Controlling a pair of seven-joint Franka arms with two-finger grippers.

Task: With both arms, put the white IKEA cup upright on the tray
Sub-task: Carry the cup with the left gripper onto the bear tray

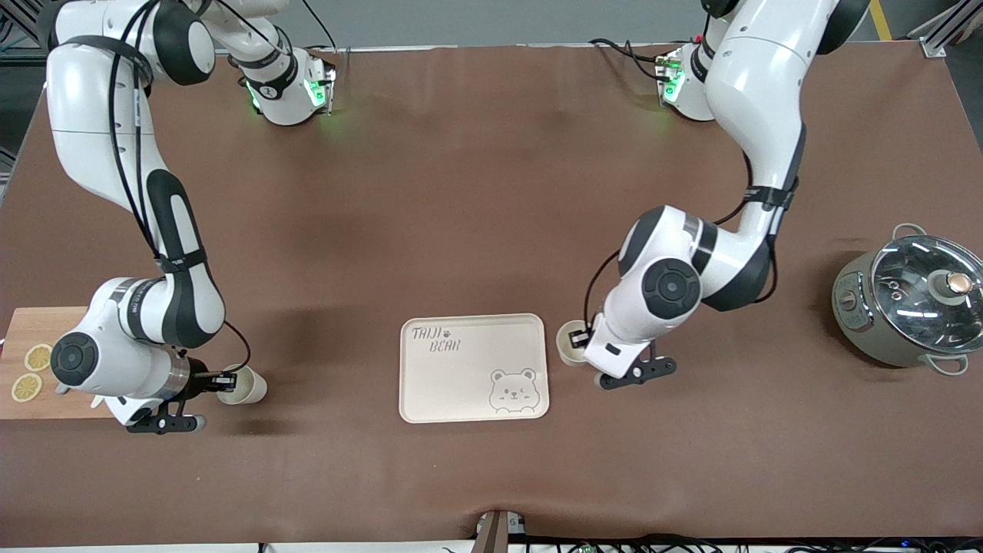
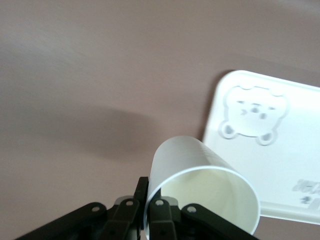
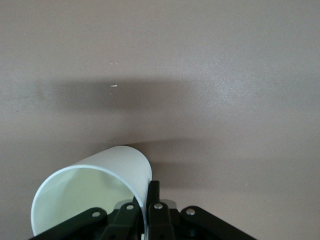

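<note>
While pinched at its rim, plain white cup (image 2: 200, 185), tilted.

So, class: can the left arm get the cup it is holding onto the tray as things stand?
Probably yes. The left gripper is shut on the rim of its cup, right beside the tray at the left arm's end; bare tablecloth lies between, and the tray holds nothing.

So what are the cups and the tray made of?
Both cups, one in the left jaws and one in the right, look like thin white plastic: smooth, slightly glossy walls, with light showing through the rim. It could also be coated paper. The tray looks like matte cream plastic or melamine, with a moulded rim and a printed bear.
</note>
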